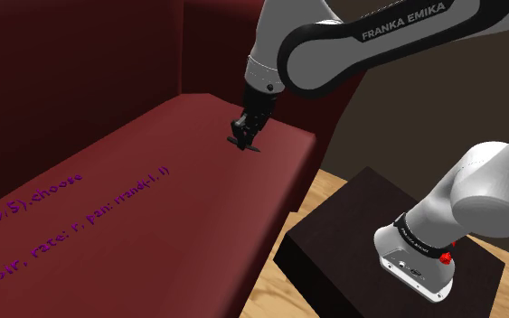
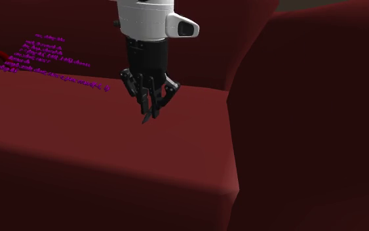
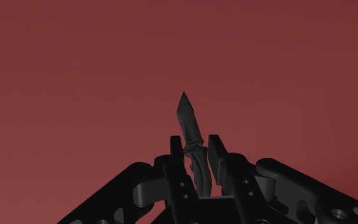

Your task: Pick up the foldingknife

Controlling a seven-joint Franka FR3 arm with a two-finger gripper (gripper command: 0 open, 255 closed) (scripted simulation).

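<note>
The fingers (image 3: 217, 153) of the gripper (image 3: 195, 146) stand narrow and clasp the knife (image 3: 189, 121) by its handle. Its dark blade points on past their tips toward the red sofa seat (image 3: 75, 63).

The grasp looks made, so the step in hand is the lift (or its very start). The next move, I judge, calls for a straight rise with a firm grip, since so thin a handle could twist between the fingers.

The wrist view shows the clasp itself. The shoulder view places the knife low over the seat's far end, though I cannot tell whether it is clear of the cushion. Farther off, the second exterior view adds purple lettering (image 2: 52, 56) on the seat.
</note>
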